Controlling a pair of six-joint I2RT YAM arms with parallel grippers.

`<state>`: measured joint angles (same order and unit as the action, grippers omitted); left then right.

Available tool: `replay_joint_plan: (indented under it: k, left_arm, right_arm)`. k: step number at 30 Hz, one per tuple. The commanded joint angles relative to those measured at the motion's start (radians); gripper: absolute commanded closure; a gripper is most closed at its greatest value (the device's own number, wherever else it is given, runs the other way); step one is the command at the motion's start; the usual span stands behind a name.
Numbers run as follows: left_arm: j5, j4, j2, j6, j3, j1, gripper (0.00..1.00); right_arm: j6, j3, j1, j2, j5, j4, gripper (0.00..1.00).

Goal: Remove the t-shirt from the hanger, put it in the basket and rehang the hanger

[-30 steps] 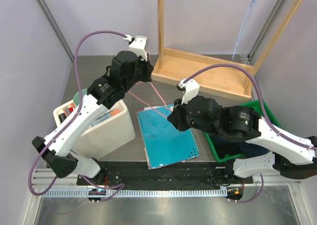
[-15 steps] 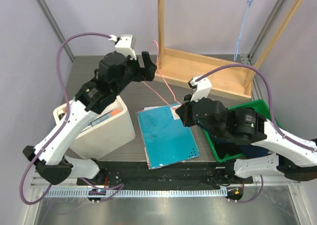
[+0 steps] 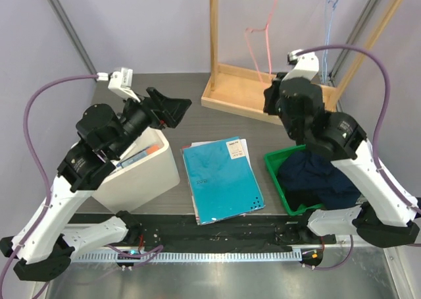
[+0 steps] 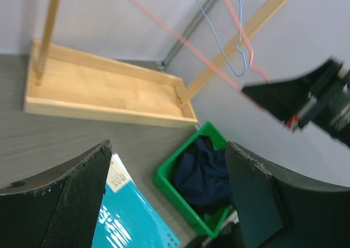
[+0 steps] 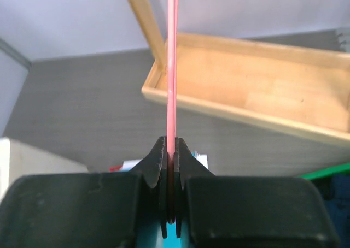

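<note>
**A:** Top camera?
**B:** Above and behind the arm bases, looking down on the whole counter (image 3: 210,122).
**A:** And the wrists?
**B:** Left wrist rides high, facing right over the wooden rack (image 4: 104,92) and green bin (image 4: 164,179), both shared with the top view. Right wrist looks close past the right hand (image 5: 170,148) at the same rack.

From above, we lose the pink hanger's (image 3: 268,49) lower end behind the right arm (image 3: 309,111), which also covers part of the t-shirt (image 3: 316,180) in the green bin (image 3: 276,180). The left wrist view blurs that arm, and the teal folder's (image 3: 220,180) print is too small to read.
</note>
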<state>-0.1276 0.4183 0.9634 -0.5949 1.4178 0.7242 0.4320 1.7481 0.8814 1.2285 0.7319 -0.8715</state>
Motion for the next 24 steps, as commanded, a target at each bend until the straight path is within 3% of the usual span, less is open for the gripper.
replay_joint_plan:
  k: [1, 5, 12, 17, 24]
  left_arm:
    - [0.170, -0.068, -0.024, -0.117, -0.094, 0.000, 0.17]
    - [0.223, -0.079, -0.064, -0.164, -0.161, 0.000, 0.17]
    - [0.249, -0.065, -0.101, -0.174, -0.206, 0.000, 0.17]
    - [0.295, -0.073, -0.097, -0.180, -0.210, -0.002, 0.17]
    - [0.325, -0.099, -0.103, -0.201, -0.261, -0.002, 0.17]
  right_arm:
    - [-0.127, 0.186, -0.117, 0.087, -0.038, 0.124, 0.99]
    - [-0.128, 0.307, -0.220, 0.146, -0.100, 0.132, 0.99]
    - [-0.108, 0.364, -0.424, 0.198, -0.276, 0.152, 0.99]
    - [-0.059, 0.305, -0.527, 0.206, -0.400, 0.157, 0.99]
    - [-0.027, 0.145, -0.536, 0.166, -0.440, 0.201, 0.99]
